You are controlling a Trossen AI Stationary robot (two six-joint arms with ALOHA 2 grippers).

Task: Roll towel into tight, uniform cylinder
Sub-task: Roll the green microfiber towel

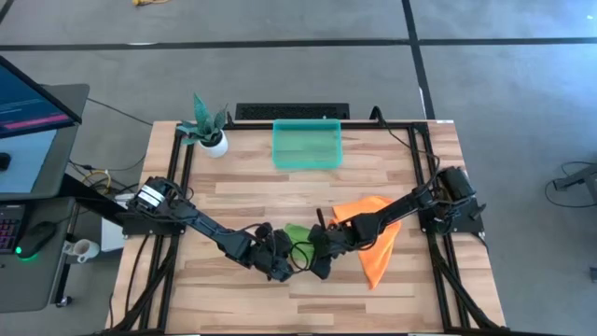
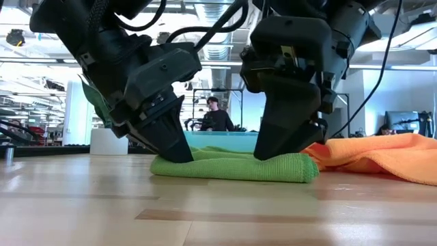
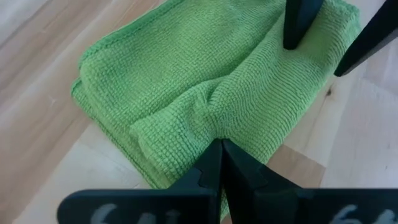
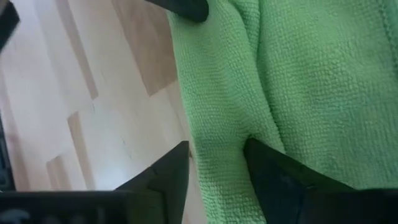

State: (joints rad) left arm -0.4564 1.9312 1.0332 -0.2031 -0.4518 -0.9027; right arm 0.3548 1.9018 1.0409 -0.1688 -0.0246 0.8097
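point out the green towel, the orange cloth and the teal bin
green towel (image 2: 232, 166), low view, front face of the folded stack
orange cloth (image 1: 378, 245), high view, middle of the spread fabric
teal bin (image 1: 307, 143), high view, floor of the tray

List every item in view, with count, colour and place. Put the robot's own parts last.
Folded green microfibre towel: one, green, near-centre of the table, pinched by the left gripper.
Crumpled orange cloth: one, orange, right of the green towel, under the right arm.
Translucent teal plastic bin: one, teal, far middle of the table.
Small potted plant in white pot: one, green leaves, far left corner.
Wooden slatted table: one, light wood, black frame.
Person: one, dark top, in the room behind.
Left gripper: one, dark, shut on a towel fold.
Right gripper: one, dark, part open around a towel ridge.
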